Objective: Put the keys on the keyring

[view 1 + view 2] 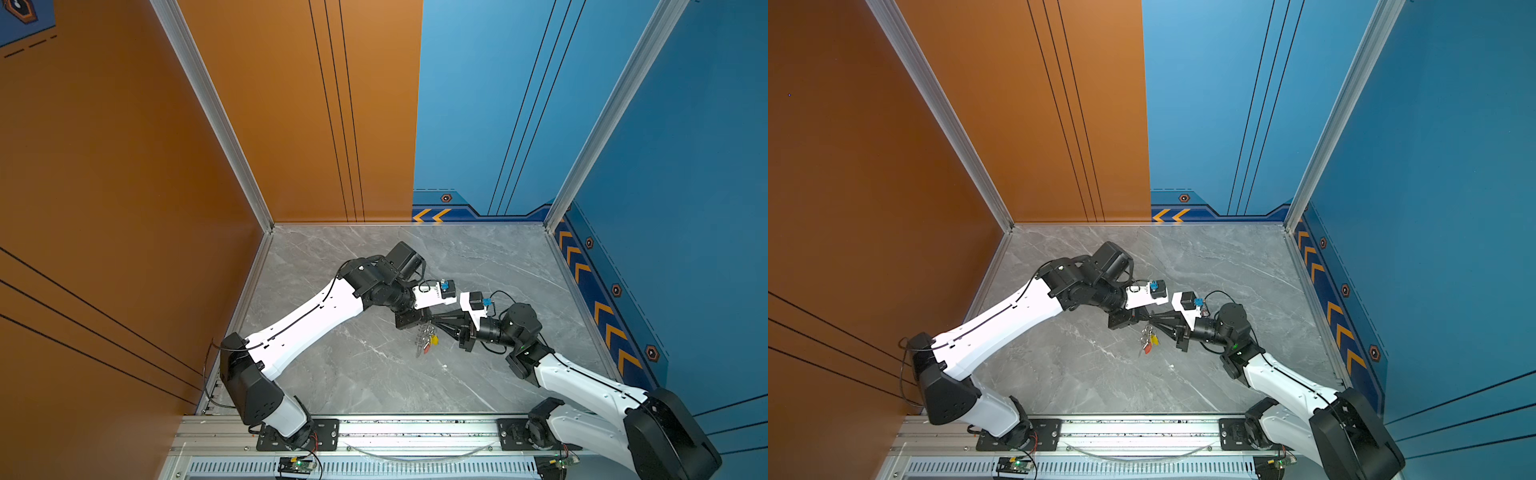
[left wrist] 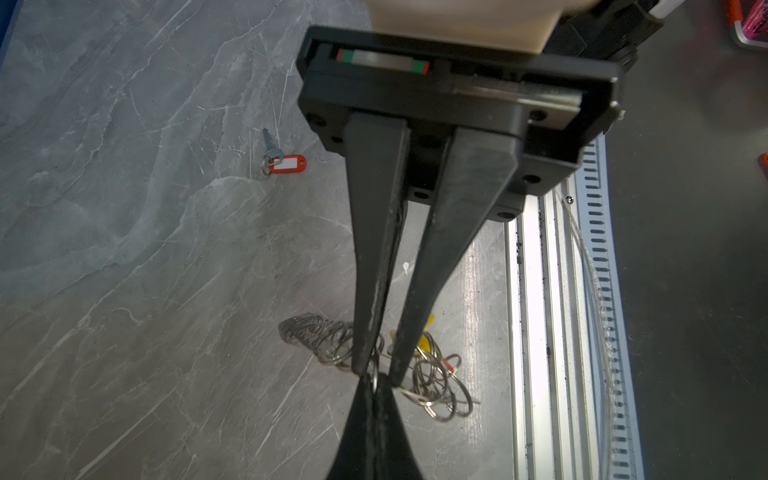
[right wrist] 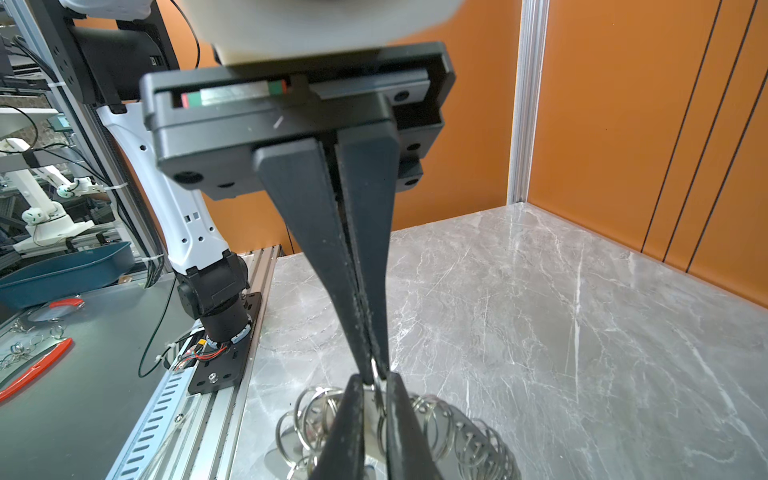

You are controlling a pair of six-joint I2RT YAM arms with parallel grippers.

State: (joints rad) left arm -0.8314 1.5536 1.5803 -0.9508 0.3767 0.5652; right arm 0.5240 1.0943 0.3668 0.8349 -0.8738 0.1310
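Keys (image 1: 428, 344) near table (image 1: 374, 374) middle, far from edges

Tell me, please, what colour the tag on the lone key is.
The tag is red with a white label, clearest in the left wrist view.

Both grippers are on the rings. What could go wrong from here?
Left gripper and right gripper seem to pinch one keyring tip to tip; pulling may slip it or knock the tips together. The ring chain beneath could snag or drag. The red-tagged key lies apart, unthreaded.
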